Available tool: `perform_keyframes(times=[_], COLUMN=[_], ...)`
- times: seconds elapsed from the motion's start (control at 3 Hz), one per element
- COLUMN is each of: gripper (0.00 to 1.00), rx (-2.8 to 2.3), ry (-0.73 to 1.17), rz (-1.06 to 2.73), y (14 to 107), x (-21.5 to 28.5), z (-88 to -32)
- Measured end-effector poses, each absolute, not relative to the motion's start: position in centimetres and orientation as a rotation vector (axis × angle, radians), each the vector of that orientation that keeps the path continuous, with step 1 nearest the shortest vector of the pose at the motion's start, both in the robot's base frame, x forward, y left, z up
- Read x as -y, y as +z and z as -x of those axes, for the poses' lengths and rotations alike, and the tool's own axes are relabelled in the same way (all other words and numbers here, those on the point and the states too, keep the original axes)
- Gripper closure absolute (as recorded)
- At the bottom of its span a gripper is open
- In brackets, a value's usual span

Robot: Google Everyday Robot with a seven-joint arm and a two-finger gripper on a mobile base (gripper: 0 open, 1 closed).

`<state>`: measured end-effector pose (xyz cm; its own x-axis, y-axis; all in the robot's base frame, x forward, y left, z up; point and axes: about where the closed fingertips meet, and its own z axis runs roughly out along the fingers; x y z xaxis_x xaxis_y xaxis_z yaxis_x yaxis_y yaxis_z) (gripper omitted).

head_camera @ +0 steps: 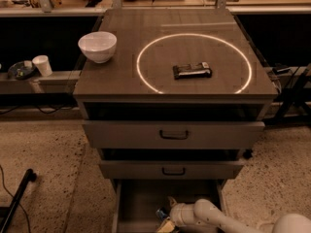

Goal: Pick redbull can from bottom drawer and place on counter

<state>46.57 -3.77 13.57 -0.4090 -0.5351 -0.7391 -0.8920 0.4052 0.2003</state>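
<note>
Gripper down in the open bottom drawer, at the can.
Can lies in the drawer against the gripper's tip; it is not clasped. Counter carries a bowl at left and a dark bar inside the ring.

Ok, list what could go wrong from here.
1. The gripper is down in the bottom drawer, right by the redbull can, which is only partly in view. An off-centre grab could let it slip.
2. The middle drawer sits closed above, so the can or arm might clip its front on the way up.
3. A dark wrapped bar lies inside the ring on the counter. Setting down there could knock it.
</note>
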Motion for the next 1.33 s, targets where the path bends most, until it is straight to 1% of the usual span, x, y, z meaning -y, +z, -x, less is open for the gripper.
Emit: perform_keyframes(times=[0.33, 0.67, 1.0, 1.33], gripper=[0.0, 0.04, 0.2, 0.44], rx=[-2.078, -2.07, -2.064, -2.048], ry=[0.736, 0.725, 0.708, 0.686], rz=[1.217, 1.226, 1.238, 1.27], y=[13.2, 12.5, 12.0, 11.6], x=[4.2, 4.4, 4.5, 4.5], z=[-46.2, -45.9, -45.6, -45.4])
